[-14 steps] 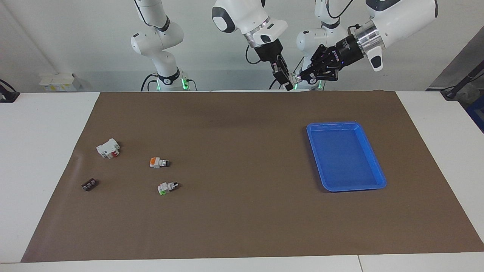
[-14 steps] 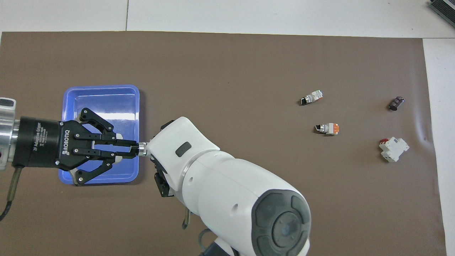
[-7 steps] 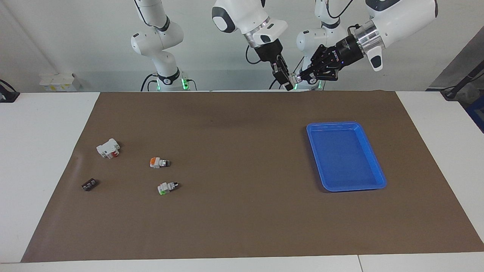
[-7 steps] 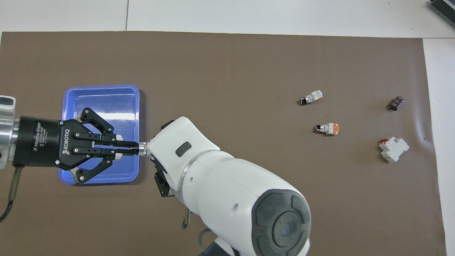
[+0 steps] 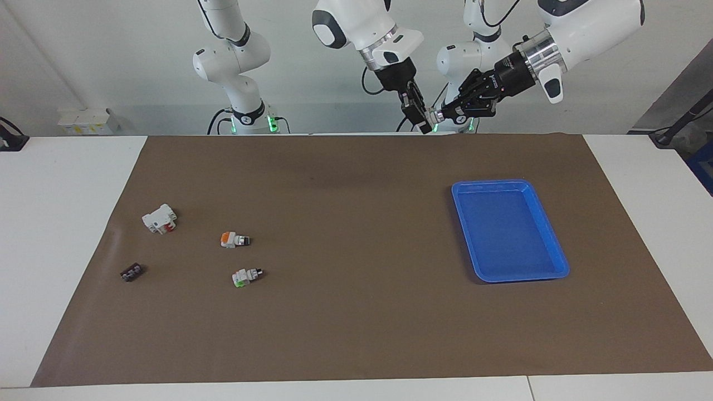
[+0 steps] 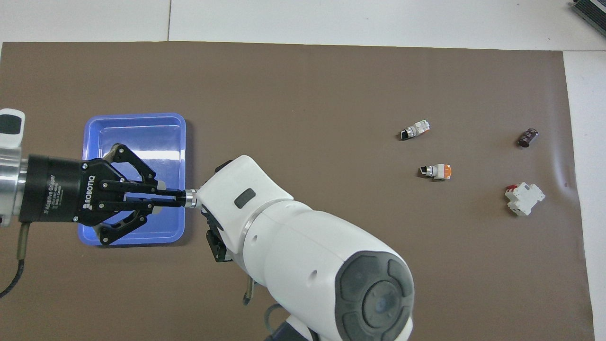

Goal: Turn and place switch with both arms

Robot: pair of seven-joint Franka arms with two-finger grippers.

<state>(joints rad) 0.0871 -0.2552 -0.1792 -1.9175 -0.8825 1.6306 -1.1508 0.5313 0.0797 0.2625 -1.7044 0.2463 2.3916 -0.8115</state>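
- One switch (image 6: 435,171) with an orange block lies on the brown mat (image 6: 303,85), at 3 o'clock from the mat's middle in the overhead view, untouched.
- One green-block switch (image 6: 414,129) lies at 11 o'clock from it, one white block with a red part (image 6: 524,198) at 4 o'clock, one dark cylinder (image 6: 528,138) at 2 o'clock.
- One blue tray (image 6: 135,121) sits at 9 o'clock.
- Two grippers meet in the air: the left gripper (image 6: 177,199) and the right gripper (image 5: 428,127) are each clenched on one small silver-collared piece (image 6: 190,198).

A white counter (image 5: 67,223) carries a brown mat (image 5: 356,312). On the mat lie a blue tray (image 5: 557,262) at frame right, and at lower left the orange switch (image 5: 234,240), a green-block switch (image 5: 245,276), a white breaker (image 5: 160,218) and a small dark part (image 5: 132,272).
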